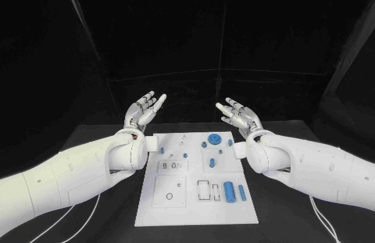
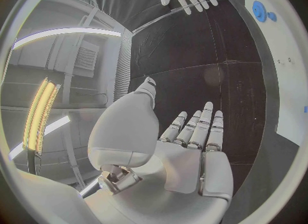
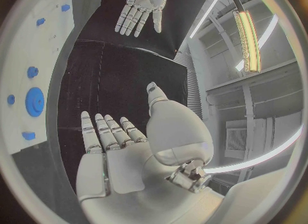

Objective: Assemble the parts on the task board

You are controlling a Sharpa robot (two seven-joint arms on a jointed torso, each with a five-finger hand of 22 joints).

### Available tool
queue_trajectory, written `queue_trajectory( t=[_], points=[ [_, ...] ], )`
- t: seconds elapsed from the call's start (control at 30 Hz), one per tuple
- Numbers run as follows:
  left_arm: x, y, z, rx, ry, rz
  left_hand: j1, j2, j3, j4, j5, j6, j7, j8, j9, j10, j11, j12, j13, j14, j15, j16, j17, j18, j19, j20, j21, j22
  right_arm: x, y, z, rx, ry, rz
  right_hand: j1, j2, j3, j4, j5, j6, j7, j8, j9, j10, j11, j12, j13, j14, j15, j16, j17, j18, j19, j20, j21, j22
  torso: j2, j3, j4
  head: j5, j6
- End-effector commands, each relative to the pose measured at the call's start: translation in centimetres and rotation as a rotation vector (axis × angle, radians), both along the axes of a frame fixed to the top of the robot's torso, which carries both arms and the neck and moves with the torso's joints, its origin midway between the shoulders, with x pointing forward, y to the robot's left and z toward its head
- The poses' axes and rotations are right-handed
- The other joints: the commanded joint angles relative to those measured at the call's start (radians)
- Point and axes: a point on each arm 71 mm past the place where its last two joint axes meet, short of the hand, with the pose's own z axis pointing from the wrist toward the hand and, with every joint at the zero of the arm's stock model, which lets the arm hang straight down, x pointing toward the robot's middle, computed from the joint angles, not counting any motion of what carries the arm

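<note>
Left hand and right hand spread, empty, beyond the board. Assembly unstarted; next: pick a blue part.

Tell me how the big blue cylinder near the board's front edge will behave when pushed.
The big blue cylinder lies on its side on the board, so it would probably roll sideways. It looks smooth and stiff, maybe slippery to grip.

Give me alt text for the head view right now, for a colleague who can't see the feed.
Both hands, left hand and right hand, are raised, palms facing each other, with fingers spread, holding nothing, past the far end of the white task board. Blue parts lie on the board: a gear near the far edge and two cylinders near the right edge. The table is black.
</note>
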Motion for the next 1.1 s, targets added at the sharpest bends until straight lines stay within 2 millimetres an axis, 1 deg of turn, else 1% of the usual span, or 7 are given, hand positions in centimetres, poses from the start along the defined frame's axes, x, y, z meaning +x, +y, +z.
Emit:
queue_trajectory(
  t=[0.03,0.23,0.27,0.5,0.73,0.83,1.1],
  points=[
    [0.1,-0.3,0.5,-0.035,-0.043,-0.047,0.042,0.002,0.004,0.014,0.007,0.023,0.122,0.008,0.003,0.024,0.01,0.006,0.003,0.03,0.012,0.007,0.004,0.025,0.012,0.015,0.007,0.004,0.2,1.2,-0.2,-0.044,0.025,0.194,0.127,0.012,-0.005,-0.052,0.001,0.081,0.152,0.016,0.009,0.133,0.025,0.021,0.012,0.178,0.022,0.035,0.016,0.038,0.078,0.009,0.018,0.01,0.0,0.0004,0.0,0.0,0.0],
    [0.1,-0.3,0.5,-0.035,-0.043,-0.047,0.045,0.009,0.005,0.013,0.006,0.035,0.127,0.01,0.004,0.04,0.015,0.007,0.005,0.053,0.015,0.01,0.008,0.028,0.038,0.015,0.014,0.008,0.6,1.4,-0.3,-0.067,0.035,0.241,0.23,0.006,0.019,-0.152,-0.018,0.339,0.147,0.06,0.033,0.519,0.007,0.103,0.037,0.532,-0.014,0.112,0.035,0.091,0.384,0.008,0.109,0.052,0.0,0.0004,0.0,0.0,0.0],
    [0.5,0.5,0.3,-0.044,-0.034,-0.042,0.047,0.011,0.004,0.012,0.006,0.042,0.13,0.01,0.005,0.049,0.017,0.008,0.005,0.073,0.016,0.014,0.011,0.029,0.057,0.015,0.019,0.011,1.2,-1.0,0.1,-0.225,-0.1,0.164,0.241,0.005,0.023,-0.169,-0.024,0.398,0.139,0.069,0.036,0.554,-0.002,0.115,0.036,0.566,-0.025,0.117,0.034,0.101,0.407,0.007,0.119,0.053,0.0,0.0004,0.0,0.0,0.0],
    [0.1,1.0,0.6,-0.049,-0.052,-0.047,0.074,0.026,0.001,0.007,0.006,0.136,0.121,0.023,0.013,0.171,0.028,0.019,0.013,0.247,0.009,0.055,0.032,0.037,0.26,0.012,0.075,0.038,1.8,-1.8,0.8,-0.323,-0.159,0.17,0.271,0.014,0.054,-0.231,-0.039,0.648,0.107,0.101,0.045,0.686,-0.043,0.138,0.032,0.723,-0.072,0.139,0.036,0.124,0.515,-0.013,0.17,0.061,0.021,0.0003,0.0014,0.0,-0.004],
    [-0.7,1.1,1.1,-0.064,-0.059,-0.065,0.126,0.037,-0.01,-0.021,0.004,0.323,0.116,0.052,0.025,0.389,0.005,0.042,0.026,0.359,-0.024,0.084,0.04,0.069,0.455,0.01,0.134,0.055,2.6,-2.0,2.5,-0.46,-0.25,0.185,0.272,0.029,0.094,-0.28,-0.061,0.755,0.084,0.107,0.046,0.811,-0.08,0.134,0.034,0.868,-0.122,0.156,0.047,0.124,0.619,-0.064,0.226,0.076,0.05,-0.001,0.003,-0.005,-0.002],
    [-1.1,1.2,1.4,-0.074,-0.057,-0.079,0.18,0.04,0.001,-0.069,0.004,0.543,0.095,0.107,0.047,0.591,-0.036,0.104,0.045,0.507,-0.073,0.146,0.068,0.092,0.611,-0.016,0.21,0.084,2.9,-2.0,3.4,-0.524,-0.294,0.193,0.27,0.029,0.108,-0.3,-0.069,0.791,0.071,0.111,0.047,0.866,-0.098,0.135,0.035,0.925,-0.143,0.168,0.057,0.123,0.662,-0.088,0.258,0.089,0.063,-0.005,0.0053,-0.009,0.005],
    [-2.6,1.4,2.2,-0.1,-0.039,-0.132,0.19,0.052,-0.005,-0.108,0.004,0.626,0.069,0.111,0.036,0.716,-0.075,0.112,0.039,0.655,-0.124,0.178,0.131,0.092,0.762,-0.07,0.269,0.101,3.7,-1.3,5.9,-0.764,-0.377,0.24,0.252,-0.008,0.121,-0.355,-0.025,0.848,0.041,0.097,0.044,0.977,-0.137,0.12,0.041,1.091,-0.199,0.221,0.108,0.122,0.785,-0.153,0.4,0.163,0.1,-0.0113,0.0136,-0.018,0.021]
  ],
)
